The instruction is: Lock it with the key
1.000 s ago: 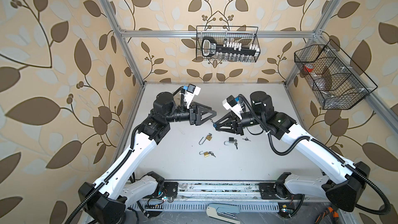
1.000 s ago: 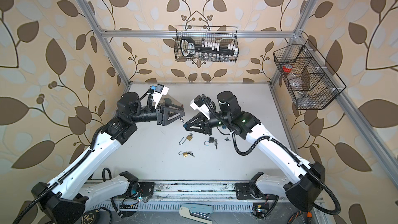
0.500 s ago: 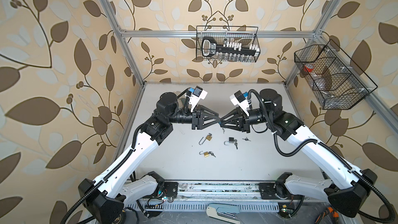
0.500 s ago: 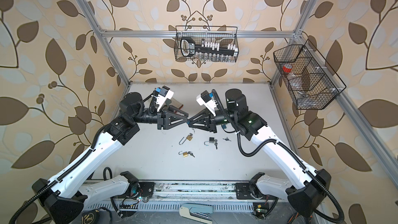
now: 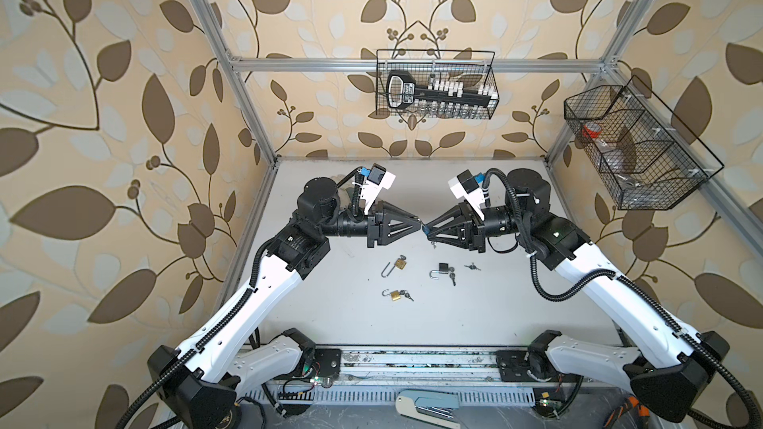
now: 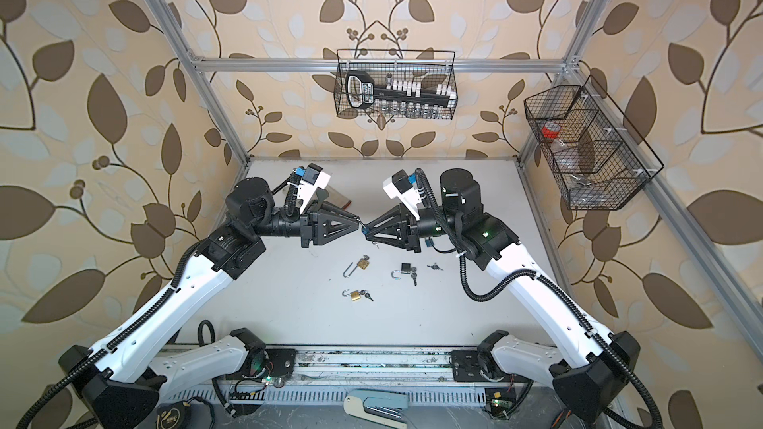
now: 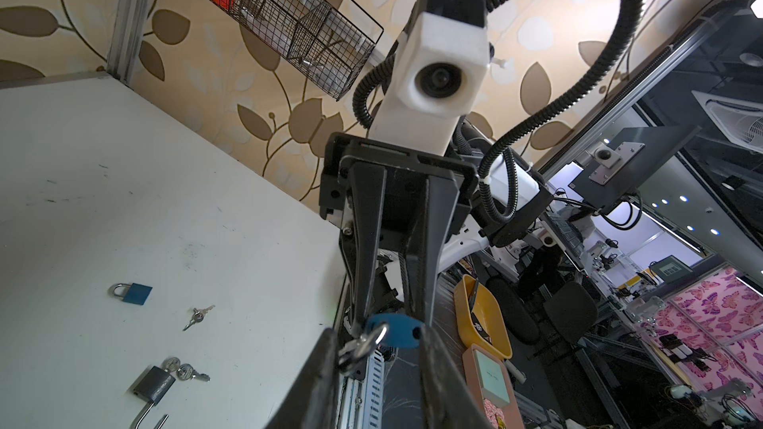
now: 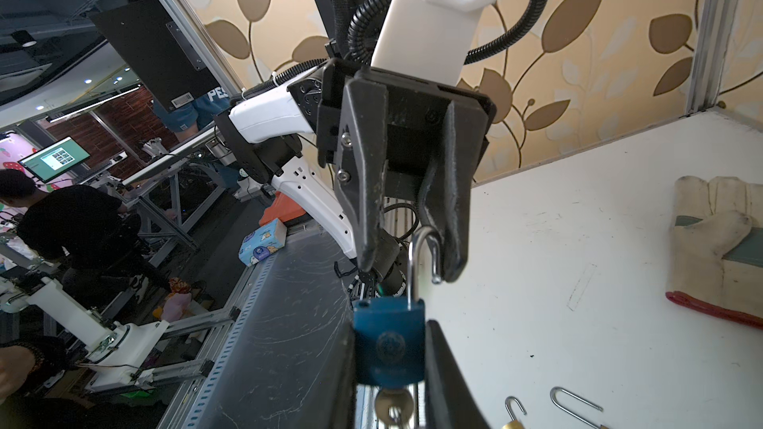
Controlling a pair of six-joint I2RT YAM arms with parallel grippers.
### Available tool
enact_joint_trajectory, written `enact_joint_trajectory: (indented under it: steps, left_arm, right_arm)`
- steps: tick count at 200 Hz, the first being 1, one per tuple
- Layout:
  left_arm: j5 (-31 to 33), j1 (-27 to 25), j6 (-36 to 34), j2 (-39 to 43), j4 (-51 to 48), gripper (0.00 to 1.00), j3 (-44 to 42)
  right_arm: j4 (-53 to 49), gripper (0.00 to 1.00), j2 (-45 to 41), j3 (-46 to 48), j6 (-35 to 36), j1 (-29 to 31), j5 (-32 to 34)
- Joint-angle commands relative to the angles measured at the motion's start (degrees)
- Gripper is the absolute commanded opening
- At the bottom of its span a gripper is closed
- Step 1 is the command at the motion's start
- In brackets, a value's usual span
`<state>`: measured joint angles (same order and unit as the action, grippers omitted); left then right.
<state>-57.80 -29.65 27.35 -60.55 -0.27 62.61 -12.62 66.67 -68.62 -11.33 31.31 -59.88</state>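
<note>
Left edge: the tabletop (image 5: 516, 315) shows open surface between the frame post and the left arm. A glove (image 8: 718, 237) lies flat behind that arm.

Left claw (image 5: 417, 221) hangs mid-air over the centre. Its jaws are partly spread either side of the shackle (image 8: 421, 249); one finger (image 8: 450, 220) touches it, with a gap at the other.

The blue padlock (image 8: 388, 340) has its long axis running claw to claw. The open shackle points at the left claw, and the key (image 8: 392, 406) sits in the opposite end.

Right claw (image 5: 428, 229) pinches the padlock body.

Below, well apart: two brass padlocks (image 5: 398, 264), a black padlock (image 5: 444, 269), loose keys (image 5: 472, 267). Open tabletop lies to the right of them.
</note>
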Motion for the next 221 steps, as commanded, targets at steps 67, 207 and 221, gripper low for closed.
enact_joint_trajectory:
  steps: [67, 207, 221]
  left_arm:
    - [0.1, -0.2, -0.7, 0.9, 1.9, 0.17, 2.4]
    - [1.9, -0.2, -0.5, 0.7, 1.5, 0.19, 3.0]
    - [1.9, -0.2, -0.5, 0.7, 1.5, 0.15, 3.0]
  right_arm:
    - [1.0, 0.00, 1.1, 0.8, -1.0, -0.3, -0.9]
    - [0.5, 0.00, 1.8, 0.6, -1.0, -0.3, -2.4]
    - [0.5, 0.00, 1.7, 0.7, -0.9, -0.2, -2.4]
